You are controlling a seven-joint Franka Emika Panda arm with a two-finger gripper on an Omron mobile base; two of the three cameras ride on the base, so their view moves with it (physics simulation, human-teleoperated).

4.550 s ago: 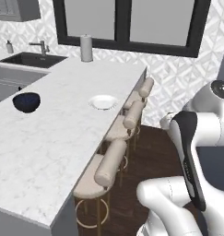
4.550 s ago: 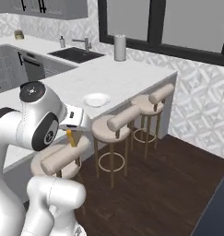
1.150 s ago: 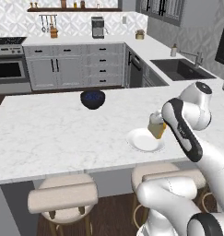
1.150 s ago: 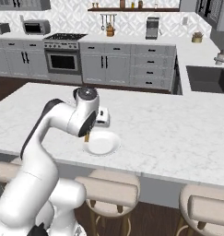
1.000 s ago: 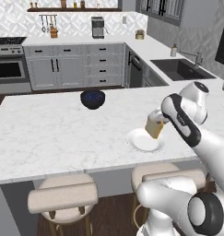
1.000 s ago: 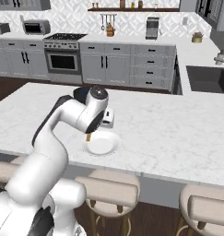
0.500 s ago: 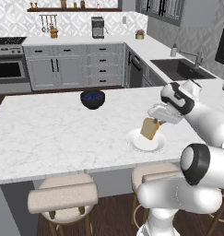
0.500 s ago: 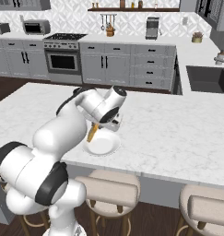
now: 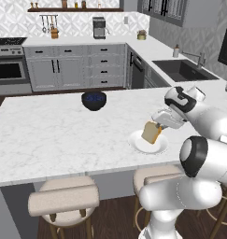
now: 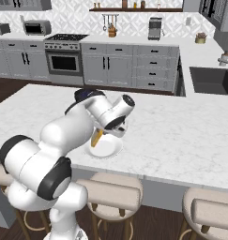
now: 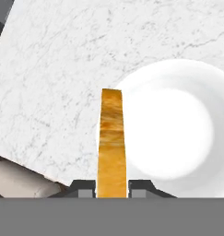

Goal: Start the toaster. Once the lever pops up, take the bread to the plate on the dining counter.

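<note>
gripper (image 11: 111, 186) holds unmarked bread (image 9: 152, 132) over plain plate (image 9: 138, 144).

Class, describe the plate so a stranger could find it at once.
On the long marble dining counter, look near the edge with the stools. The plate lies below the bread held in the gripper. It is flat and white; the bowl is dark.

dark blue bowl (image 9: 94, 100), cushioned stools (image 9: 63, 203), sink (image 9: 183, 70)

Both base views face the dining counter (image 9: 49, 135) from the same side; hand view looks down close.
</note>
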